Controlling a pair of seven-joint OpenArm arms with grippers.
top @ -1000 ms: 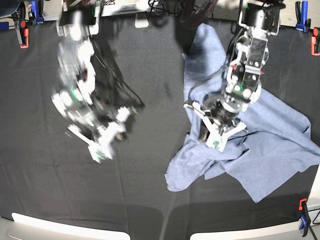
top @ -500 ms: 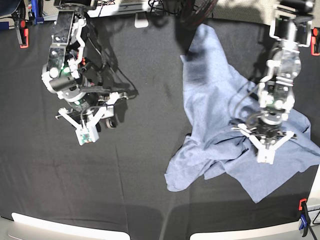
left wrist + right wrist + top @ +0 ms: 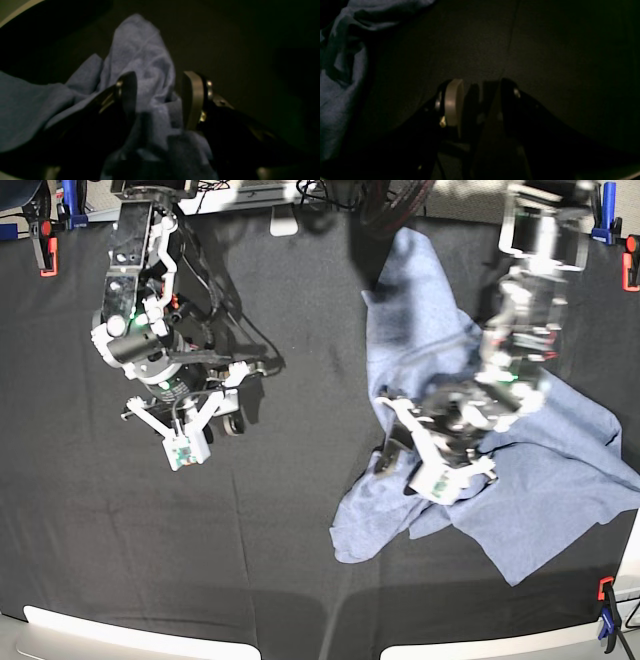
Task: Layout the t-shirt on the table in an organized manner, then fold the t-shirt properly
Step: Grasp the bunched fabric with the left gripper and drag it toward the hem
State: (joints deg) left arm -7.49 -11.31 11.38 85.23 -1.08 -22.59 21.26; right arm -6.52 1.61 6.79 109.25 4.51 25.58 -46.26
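The light blue-grey t-shirt [image 3: 560,480] lies crumpled on the right half of the table [image 3: 300,530], with one part reaching toward the far edge. My left gripper [image 3: 395,465] is blurred over the shirt's left edge. In the left wrist view the left gripper [image 3: 160,97] stands open, with a raised fold of the t-shirt [image 3: 140,50] loose between its fingers. My right gripper [image 3: 232,418] hovers over bare black cloth at the left. In the right wrist view the right gripper [image 3: 475,100] is open and empty, and the t-shirt [image 3: 342,75] shows at the left edge.
Orange clamps [image 3: 46,255] [image 3: 630,265] and blue clamps [image 3: 605,200] grip the table's far corners. Another clamp [image 3: 605,600] sits at the near right. White bars [image 3: 130,635] run along the front edge. Cables lie behind the table.
My left arm has swung from the shirt's right side back to its left edge, and its jaws have opened. The right arm has barely shifted.
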